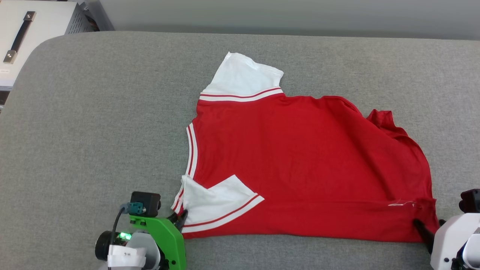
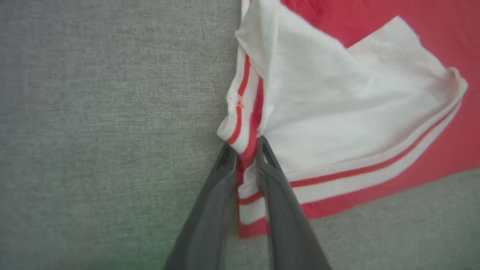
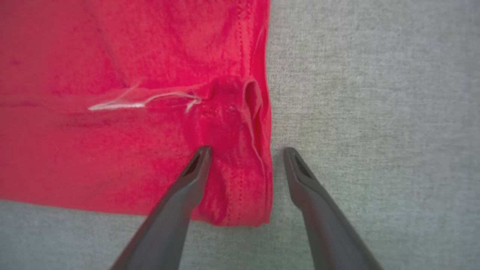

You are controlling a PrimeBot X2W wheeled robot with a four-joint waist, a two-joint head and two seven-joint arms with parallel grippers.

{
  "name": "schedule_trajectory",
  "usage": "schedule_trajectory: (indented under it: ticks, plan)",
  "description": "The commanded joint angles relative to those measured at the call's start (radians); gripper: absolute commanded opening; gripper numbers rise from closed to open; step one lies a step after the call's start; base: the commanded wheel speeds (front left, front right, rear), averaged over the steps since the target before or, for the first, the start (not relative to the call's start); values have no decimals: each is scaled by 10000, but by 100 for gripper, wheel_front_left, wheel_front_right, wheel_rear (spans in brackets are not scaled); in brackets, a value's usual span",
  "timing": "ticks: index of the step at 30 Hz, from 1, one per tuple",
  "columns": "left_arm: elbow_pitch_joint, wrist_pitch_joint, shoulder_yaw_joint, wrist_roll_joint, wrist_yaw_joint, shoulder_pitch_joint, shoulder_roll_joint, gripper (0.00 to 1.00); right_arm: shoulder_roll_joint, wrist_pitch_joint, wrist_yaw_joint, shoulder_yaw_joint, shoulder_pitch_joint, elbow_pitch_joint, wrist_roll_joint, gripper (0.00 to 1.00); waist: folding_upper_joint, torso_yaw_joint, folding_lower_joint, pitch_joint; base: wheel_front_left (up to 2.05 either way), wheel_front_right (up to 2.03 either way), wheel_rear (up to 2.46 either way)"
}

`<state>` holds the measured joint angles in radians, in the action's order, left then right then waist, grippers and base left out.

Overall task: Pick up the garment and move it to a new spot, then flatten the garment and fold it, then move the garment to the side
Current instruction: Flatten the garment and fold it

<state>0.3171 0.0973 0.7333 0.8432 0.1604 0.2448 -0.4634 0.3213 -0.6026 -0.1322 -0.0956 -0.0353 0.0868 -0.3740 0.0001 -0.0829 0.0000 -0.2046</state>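
The garment [image 1: 300,161] is spread on the grey cloth surface [image 1: 93,131], its red body mostly flat, one white sleeve laid out at the far side and the other folded onto the red. The striped trim at its near left corner is pinched between the fingers of the left gripper [image 2: 245,144]. The near right hem corner is straddled by the right gripper [image 3: 245,150], fingers held wide apart.

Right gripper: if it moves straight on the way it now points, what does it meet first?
The right gripper would likely meet the red jersey T-shirt, its hem corner between the open jaws; depth is unclear.
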Motion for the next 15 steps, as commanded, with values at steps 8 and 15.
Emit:
schedule_trajectory:
  ticks: [8,15]
  plan:
    - [585,-509,-132,94,-121,-89,135,0,-6,349,15,165,-57,413,-136,0,-1,-157,0,474,0,0,0]
    - [-49,-688,-381,259,197,-744,-368,0,-449,-17,15,-210,-900,-66,-119,0,-1,-293,0,1101,0,0,0]
